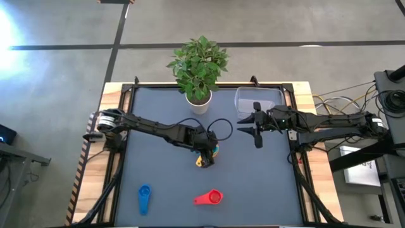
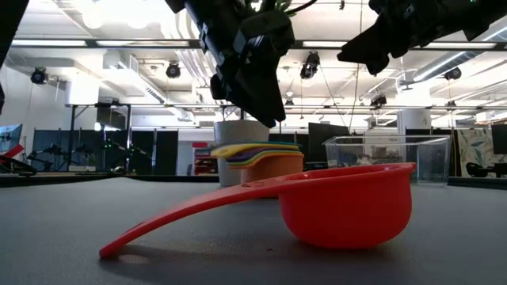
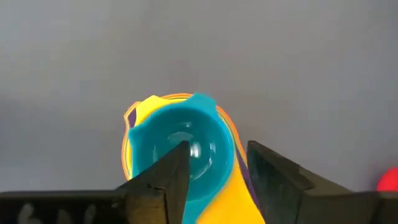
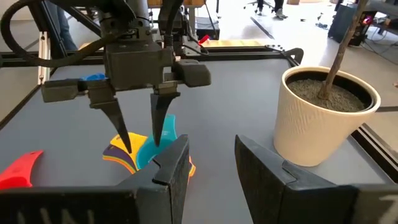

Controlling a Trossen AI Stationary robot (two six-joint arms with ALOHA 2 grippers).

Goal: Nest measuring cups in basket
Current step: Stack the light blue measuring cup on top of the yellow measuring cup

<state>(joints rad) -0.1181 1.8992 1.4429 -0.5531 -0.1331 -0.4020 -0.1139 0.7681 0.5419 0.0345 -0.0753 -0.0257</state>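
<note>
A nested stack of measuring cups (image 1: pixel 212 152) rests on its base at mid-table: a light blue cup (image 3: pixel 186 146) sits inside yellow, orange and purple ones (image 2: pixel 257 154). My left gripper (image 3: pixel 217 155) hangs open over the stack, fingers pointing down. In the low view its tips (image 2: pixel 269 115) are clear above the stack. A red cup (image 1: pixel 210 198) and a blue cup (image 1: pixel 144 197) lie near the table's near edge. The clear basket (image 1: pixel 240 100) stands at the far right. My right gripper (image 1: pixel 243 125) hovers open just in front of it. No green cup shows.
A white plant pot (image 1: pixel 198 101) with a leafy plant stands at the far edge, left of the basket (image 2: pixel 388 154). The red cup (image 2: pixel 348 206) lies close to the low camera. The table has a raised black border (image 1: pixel 114 88).
</note>
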